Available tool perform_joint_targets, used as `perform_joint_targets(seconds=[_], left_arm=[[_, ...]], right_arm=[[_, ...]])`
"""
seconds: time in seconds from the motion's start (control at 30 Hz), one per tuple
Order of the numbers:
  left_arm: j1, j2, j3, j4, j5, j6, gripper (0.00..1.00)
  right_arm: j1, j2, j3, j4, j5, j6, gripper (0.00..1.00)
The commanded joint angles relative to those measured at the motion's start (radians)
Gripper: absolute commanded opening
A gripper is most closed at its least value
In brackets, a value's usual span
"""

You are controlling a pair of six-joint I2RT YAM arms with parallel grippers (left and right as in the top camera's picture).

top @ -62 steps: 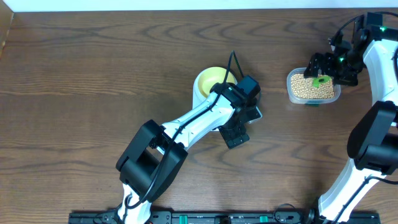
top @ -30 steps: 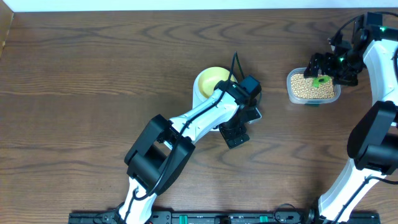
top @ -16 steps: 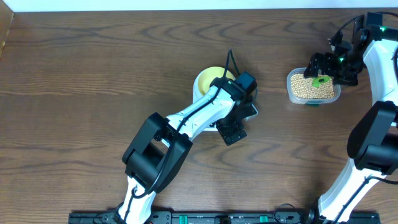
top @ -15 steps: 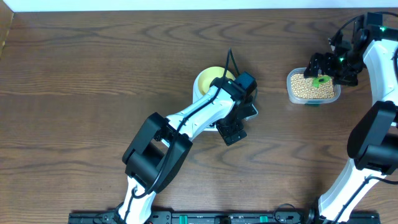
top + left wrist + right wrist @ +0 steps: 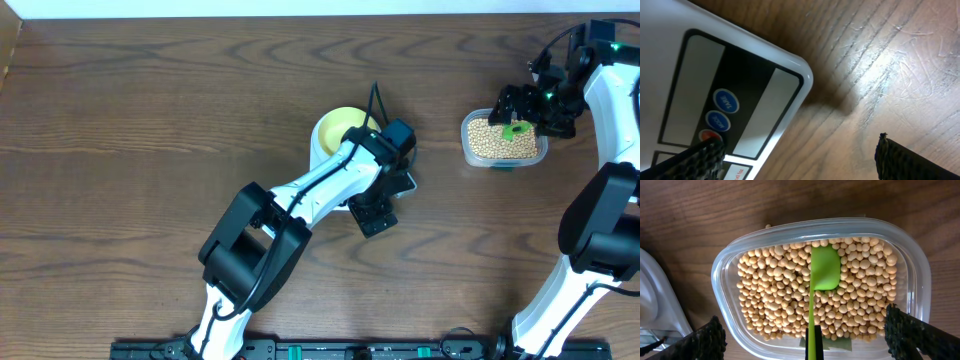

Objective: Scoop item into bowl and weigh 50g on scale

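Observation:
The pale-yellow bowl [image 5: 340,124] sits on the white scale [image 5: 319,152], mostly under my left arm. My left gripper [image 5: 373,212] hovers open at the scale's button end. In the left wrist view the scale [image 5: 715,60] shows its display, two blue buttons and a red one; one fingertip [image 5: 695,159] is over the panel and the other over bare wood. My right gripper [image 5: 812,341] hangs open over the clear tub [image 5: 722,265] of beans [image 5: 775,295]. A green scoop [image 5: 825,267] rests blade-down on the beans, and neither finger touches its handle between them.
The tub [image 5: 503,140] stands at the back right of the brown wooden table [image 5: 150,120]. Both arm bases rise from a black rail along the front edge [image 5: 320,350].
My left gripper shifted slightly back and forth above the scale's button end. The right arm and scoop have not moved.

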State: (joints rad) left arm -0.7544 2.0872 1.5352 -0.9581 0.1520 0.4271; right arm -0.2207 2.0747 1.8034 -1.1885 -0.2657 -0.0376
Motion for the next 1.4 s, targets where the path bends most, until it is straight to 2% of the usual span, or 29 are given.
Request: perform_joint_targets(seconds=[0.0,1.37], left_arm=[[-0.003,0.026,0.01,-0.002,0.013,0.025,0.98],[0.005,0.045,0.01,-0.002,0.013,0.024,0.98]], right_arm=[[0.0,0.005,0.017,-0.001,-0.003,-0.005,0.99],[0.0,0.005,0.017,-0.001,-0.003,-0.005,0.99]])
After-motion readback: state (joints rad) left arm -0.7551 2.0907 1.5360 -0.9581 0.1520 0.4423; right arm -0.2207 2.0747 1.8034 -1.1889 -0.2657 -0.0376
